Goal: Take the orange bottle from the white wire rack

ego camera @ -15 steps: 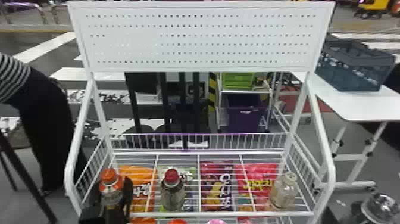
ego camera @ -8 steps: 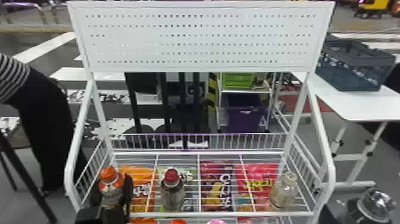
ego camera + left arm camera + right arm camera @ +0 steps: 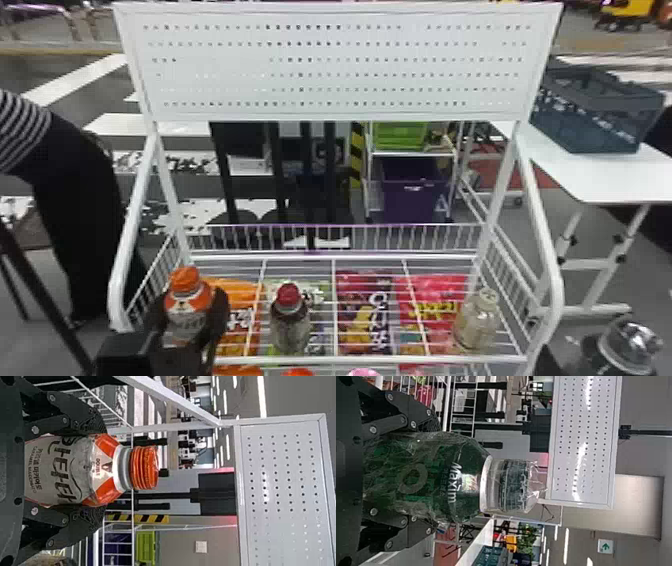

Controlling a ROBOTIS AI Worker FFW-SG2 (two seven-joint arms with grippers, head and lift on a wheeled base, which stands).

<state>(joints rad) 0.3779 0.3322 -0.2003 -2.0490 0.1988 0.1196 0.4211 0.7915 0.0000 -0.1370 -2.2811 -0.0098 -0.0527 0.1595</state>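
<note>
Left pincer (image 3: 192, 312) partly open, its fingers parted to the width of the orange bottle (image 3: 186, 307) and closed in on opposite sides of its body; in the left wrist view the label shows between them, with orange shoulder and screw cap beyond the fingertips; bottle upright, at the near left corner of the rack (image 3: 325, 359); its base is hidden, so can't tell if it touches the shelf; right pincer (image 3: 542, 361) outside the near right corner, fingers apart around a dark green bottle (image 3: 435, 477) with a clear-wrapped cap; red-capped bottle (image 3: 290, 325) upright near the front edge, left of the middle; pale bottle (image 3: 477, 325) near the front right corner; seen through the shelf wires, left to right: orange bag (image 3: 240, 292), green-and-white bag (image 3: 322, 300), purple bag (image 3: 357, 317), red bag (image 3: 440, 300); perforated white panel (image 3: 340, 67) across the rack's top; off beyond the rack's right side, a white table (image 3: 615, 175) with a blue-grey crate (image 3: 595, 115) near its far edge; behind the rack, a purple bin (image 3: 412, 200) below a green one (image 3: 400, 136).
</note>
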